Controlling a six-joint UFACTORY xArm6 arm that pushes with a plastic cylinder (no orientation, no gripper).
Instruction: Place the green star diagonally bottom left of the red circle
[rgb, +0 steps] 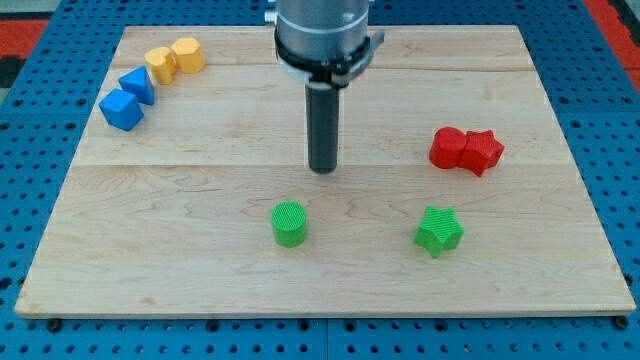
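The green star lies at the view's lower right on the wooden board. The red circle sits above it at the right, touching a second red block on its right side. My tip is near the board's middle, well left of the green star and the red circle, touching no block. A green cylinder stands just below and left of my tip.
Two yellow blocks and two blue blocks cluster at the view's upper left. The board's edges border a blue pegboard surface.
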